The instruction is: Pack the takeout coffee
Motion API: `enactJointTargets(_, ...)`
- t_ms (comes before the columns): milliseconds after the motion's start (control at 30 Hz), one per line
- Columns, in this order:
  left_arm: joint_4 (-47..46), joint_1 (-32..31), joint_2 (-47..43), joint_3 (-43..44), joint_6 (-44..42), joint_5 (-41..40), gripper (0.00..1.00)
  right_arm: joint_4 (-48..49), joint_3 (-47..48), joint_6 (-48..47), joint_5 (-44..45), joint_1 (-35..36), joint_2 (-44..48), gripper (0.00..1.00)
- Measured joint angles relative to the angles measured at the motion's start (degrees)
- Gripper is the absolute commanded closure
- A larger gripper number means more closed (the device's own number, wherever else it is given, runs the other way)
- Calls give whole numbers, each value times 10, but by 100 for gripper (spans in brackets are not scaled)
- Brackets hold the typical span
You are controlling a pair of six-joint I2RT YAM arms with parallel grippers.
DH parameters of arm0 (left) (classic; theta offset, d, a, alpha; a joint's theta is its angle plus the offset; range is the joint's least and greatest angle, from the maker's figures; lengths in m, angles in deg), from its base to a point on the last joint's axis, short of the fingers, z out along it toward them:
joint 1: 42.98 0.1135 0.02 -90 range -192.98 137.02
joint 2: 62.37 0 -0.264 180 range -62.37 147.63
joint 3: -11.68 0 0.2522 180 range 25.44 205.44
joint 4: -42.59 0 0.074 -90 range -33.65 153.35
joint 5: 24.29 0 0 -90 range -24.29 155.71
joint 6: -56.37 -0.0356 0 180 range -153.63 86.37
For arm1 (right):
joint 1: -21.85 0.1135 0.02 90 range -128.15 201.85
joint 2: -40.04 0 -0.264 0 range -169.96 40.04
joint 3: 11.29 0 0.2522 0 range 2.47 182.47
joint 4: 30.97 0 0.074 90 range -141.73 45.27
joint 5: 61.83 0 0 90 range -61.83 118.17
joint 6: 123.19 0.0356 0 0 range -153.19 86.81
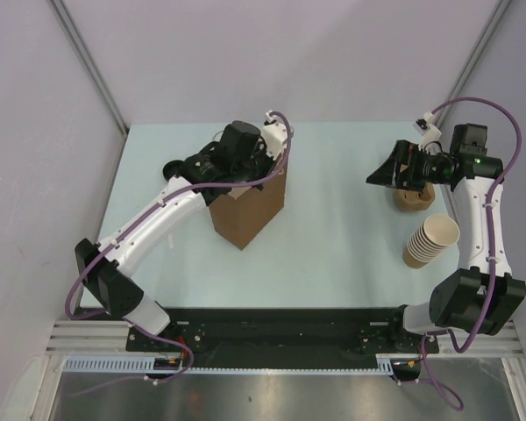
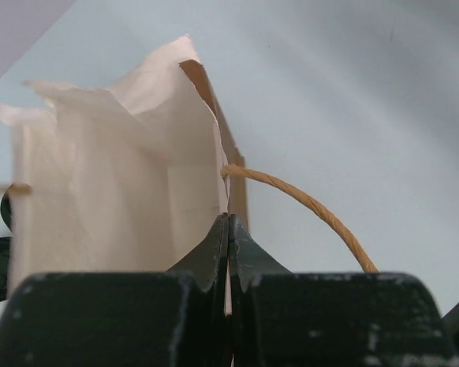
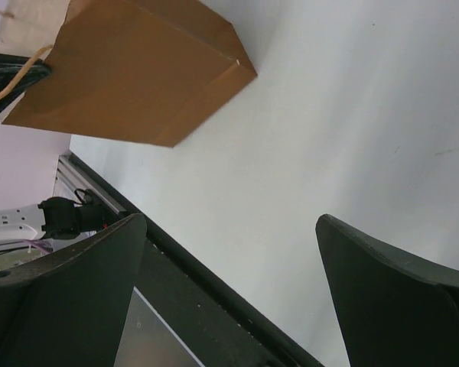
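Takeout coffee could not be picked out for sure: only a brown shape (image 1: 410, 202) showed under the right wrist, behind the jaws and mostly covered. The left jaws (image 2: 228, 256) were pinched tight on the rim of the paper bag (image 2: 115, 191). Its twine handle (image 2: 306, 202) arched just beside them, and past them showed the bag's pale inner walls. The right jaws (image 3: 231, 229) stood wide and held nothing, with the bench (image 3: 352, 115) stretching ahead to the bag. Stacked cups (image 1: 431, 239) lay to their right.
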Motion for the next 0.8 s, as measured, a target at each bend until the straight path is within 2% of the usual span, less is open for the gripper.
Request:
enactJointTargets(300, 36, 25, 6, 31, 28, 9, 99, 0, 0, 0, 0, 0, 0, 0)
enactJointTargets(433, 44, 30, 6, 32, 40, 21, 79, 0, 0, 0, 0, 0, 0, 0)
enactJointTargets(467, 48, 30, 5, 32, 44, 24, 68, 0, 0, 0, 0, 0, 0, 0)
enactJointTargets(500, 52, 30, 5, 31, 48, 26, 63, 0, 0, 0, 0, 0, 0, 0)
enactJointTargets(533, 53, 30, 5, 30, 52, 28, 54, 0, 0, 0, 0, 0, 0, 0)
enactJointTargets(800, 72, 30, 5, 15, 92, 40, 34, 0, -1, 0, -2, 0, 0, 0)
